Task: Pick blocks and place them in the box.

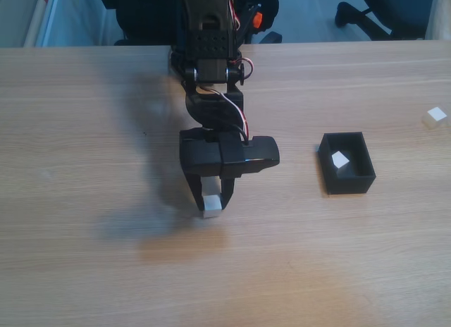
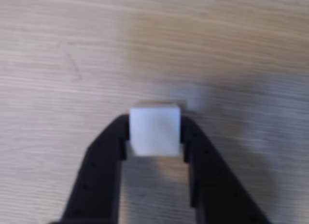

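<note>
fixed view, item one: we list the black box [image 1: 347, 173], open-topped, on the wooden table [image 1: 84, 130] to the right of the arm, holding one white cube [image 1: 340, 160]. we count that cube as done.

item two: a second white cube [image 1: 212, 204] sits at table level between the fingers of the black gripper [image 1: 211, 202], well to the left of the box. wrist view confirms it: the cube [image 2: 155, 130] is clamped between both fingertips [image 2: 121, 137], which press its two sides, so we judge the gripper [image 2: 154, 137] clenched on it. whether it is lifted we cannot tell.

item three: a third white cube [image 1: 435, 117] lies loose near the table's right edge, beyond the box, untouched.

tally, as we judge it: one placed, one in the grasp awaiting carry and release, one not yet fetched.
</note>
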Controlling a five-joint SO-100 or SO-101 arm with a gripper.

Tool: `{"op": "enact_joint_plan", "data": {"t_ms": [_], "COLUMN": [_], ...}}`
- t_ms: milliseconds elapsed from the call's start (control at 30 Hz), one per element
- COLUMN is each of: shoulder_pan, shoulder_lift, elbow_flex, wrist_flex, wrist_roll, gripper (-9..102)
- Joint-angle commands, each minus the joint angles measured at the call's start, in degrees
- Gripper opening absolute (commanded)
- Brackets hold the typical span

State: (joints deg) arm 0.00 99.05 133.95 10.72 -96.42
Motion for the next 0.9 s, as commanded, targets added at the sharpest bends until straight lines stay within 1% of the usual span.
{"op": "enact_joint_plan", "data": {"t_ms": [0,133,300,567,700,867], "shoulder_pan": [-0.79,-1.58,-5.63,-19.07,-25.84,-32.78], "shoulder_lift": [0.7,3.52,11.16,20.13,19.51,14.85], "elbow_flex": [-2.37,-2.02,-2.2,-7.47,-13.8,-24.17], "wrist_flex": [1.23,2.9,9.67,23.2,28.48,34.28], "wrist_roll": [-0.88,-0.35,1.49,10.9,16.52,23.73], "gripper": [0,0,0,0,0,0]}}
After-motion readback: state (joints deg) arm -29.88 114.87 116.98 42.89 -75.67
